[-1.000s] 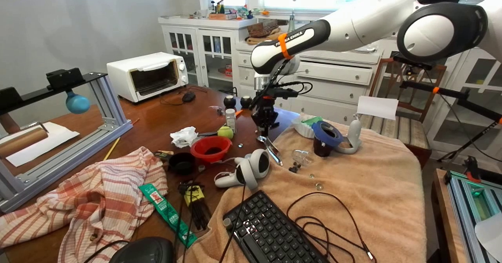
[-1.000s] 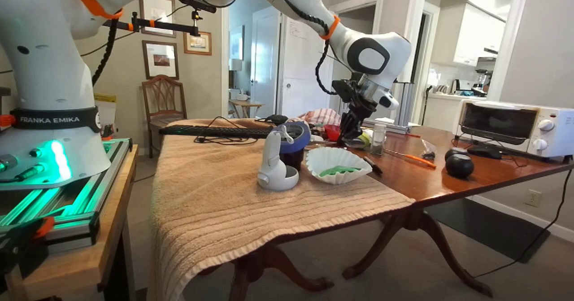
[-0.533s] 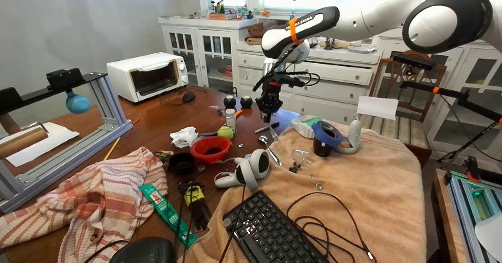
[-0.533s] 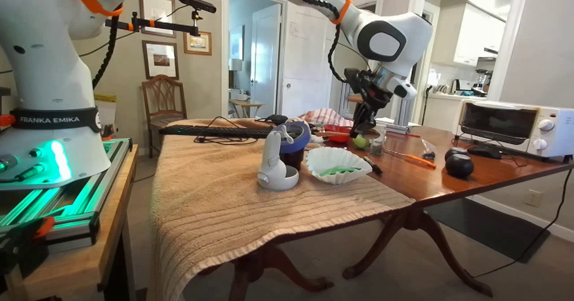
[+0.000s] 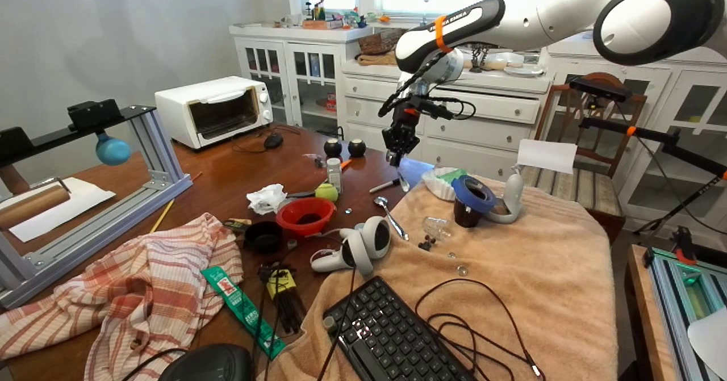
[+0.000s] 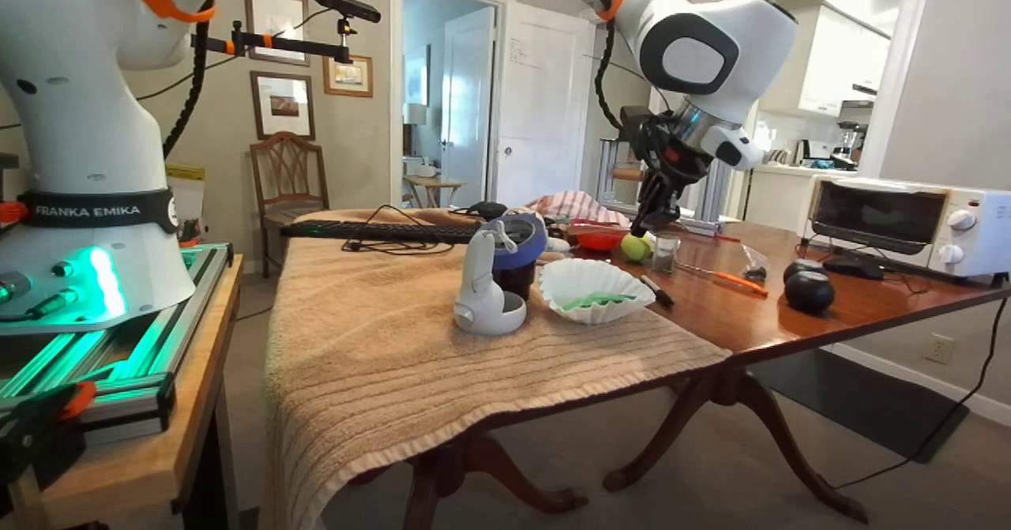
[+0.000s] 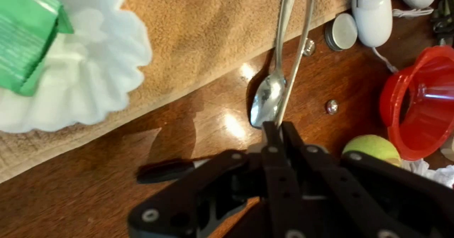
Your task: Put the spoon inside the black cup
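My gripper [image 5: 393, 160] is shut on a thin pale grey spoon [image 5: 404, 181], which hangs tilted below the fingertips, above the table. The gripper also shows in an exterior view [image 6: 654, 226]. In the wrist view the gripper [image 7: 279, 124] holds the spoon [image 7: 295, 67] between its fingertips. A second, shiny metal spoon [image 5: 391, 217] lies half on the towel; it shows too in the wrist view [image 7: 267, 98]. A round black cup [image 5: 263, 237] stands left of the red bowl. A dark cup [image 5: 467, 215] with a blue ring on top stands on the towel.
A red bowl [image 5: 305, 216], a tennis ball [image 5: 326, 191] and a clear bottle [image 5: 334, 174] stand left of the gripper. A marker [image 5: 386, 185] lies beneath it. A white paper filter [image 5: 438, 185] with a green packet and white controllers [image 5: 363, 243] are nearby.
My gripper has risen from low by the spoons, moving up and right in both exterior views. One spoon has come up with it; the metal spoon stays on the table.
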